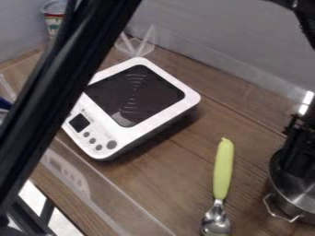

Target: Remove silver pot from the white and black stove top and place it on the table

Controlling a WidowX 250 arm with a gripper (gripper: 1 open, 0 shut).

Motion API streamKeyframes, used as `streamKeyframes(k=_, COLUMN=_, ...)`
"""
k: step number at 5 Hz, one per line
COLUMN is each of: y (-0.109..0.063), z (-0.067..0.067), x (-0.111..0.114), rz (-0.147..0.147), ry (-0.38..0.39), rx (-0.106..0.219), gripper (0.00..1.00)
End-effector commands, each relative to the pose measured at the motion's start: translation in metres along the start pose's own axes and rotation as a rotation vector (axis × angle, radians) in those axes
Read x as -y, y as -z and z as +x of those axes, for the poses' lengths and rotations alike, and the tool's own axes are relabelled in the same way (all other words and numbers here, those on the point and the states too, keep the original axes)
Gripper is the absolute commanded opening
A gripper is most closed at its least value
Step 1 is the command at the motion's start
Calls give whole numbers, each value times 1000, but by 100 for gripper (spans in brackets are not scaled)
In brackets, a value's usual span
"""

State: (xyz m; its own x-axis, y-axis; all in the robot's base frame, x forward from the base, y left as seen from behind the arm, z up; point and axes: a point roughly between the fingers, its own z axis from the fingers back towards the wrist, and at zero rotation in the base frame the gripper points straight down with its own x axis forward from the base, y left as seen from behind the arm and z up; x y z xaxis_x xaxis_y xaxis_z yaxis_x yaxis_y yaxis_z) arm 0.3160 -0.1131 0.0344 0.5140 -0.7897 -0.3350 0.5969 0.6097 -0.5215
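Note:
The silver pot (288,203) stands on the brown table (172,171) at the lower right edge, well apart from the stove top (129,103), whose black surface is bare. My black gripper (299,173) comes down from above into the pot at its rim. Its fingertips are hidden by the pot wall and cut off by the frame edge. It looks shut on the pot's rim. A small side handle of the pot points left.
A green-handled metal spoon (222,180) lies on the table just left of the pot. A dark arm link (55,111) crosses the foreground diagonally on the left. A red-labelled can (53,16) stands at the back left, mostly hidden.

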Motion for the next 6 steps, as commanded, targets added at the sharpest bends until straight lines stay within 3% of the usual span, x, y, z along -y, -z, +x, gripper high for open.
streamKeyframes(k=1, y=-30, z=-8, x=14, rz=54, ry=13, rx=64, gripper=0)
streamKeyframes(k=2, y=-31, z=-4, x=19, rz=54, ry=11, rx=58, gripper=0)
streamKeyframes(k=5, y=-67, z=-51, x=38, rz=32, ry=-65, rx=71, gripper=0)
streamKeyframes(k=6, y=-61, z=-54, x=39, rz=37, ry=-46, rx=43, gripper=100)
